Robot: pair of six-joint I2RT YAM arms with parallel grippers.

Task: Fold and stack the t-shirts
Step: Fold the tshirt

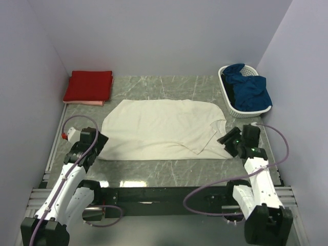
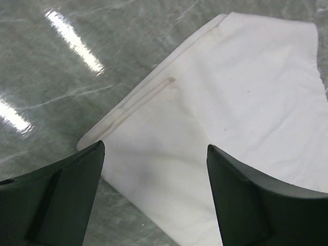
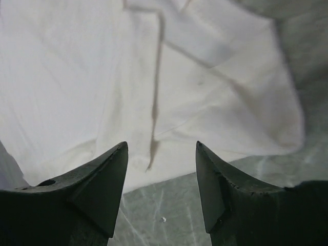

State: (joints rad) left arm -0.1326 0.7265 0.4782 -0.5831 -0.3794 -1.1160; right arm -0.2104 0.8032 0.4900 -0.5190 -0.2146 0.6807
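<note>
A large cream t-shirt [image 1: 161,128] lies spread, partly folded, in the middle of the table. It also shows in the left wrist view [image 2: 230,113] and the right wrist view [image 3: 128,77]. A folded red t-shirt [image 1: 88,85] lies on a folded pale pink one [image 1: 84,103] at the back left. My left gripper [image 1: 98,144] [image 2: 155,148] is open and empty just above the cream shirt's near left corner. My right gripper [image 1: 226,142] [image 3: 161,146] is open and empty over the shirt's near right edge.
A white slatted basket [image 1: 229,105] with dark blue cloth [image 1: 248,89] stands at the back right. The table [image 1: 169,171] is green marbled stone, bare along the front. Walls close in on the left, back and right.
</note>
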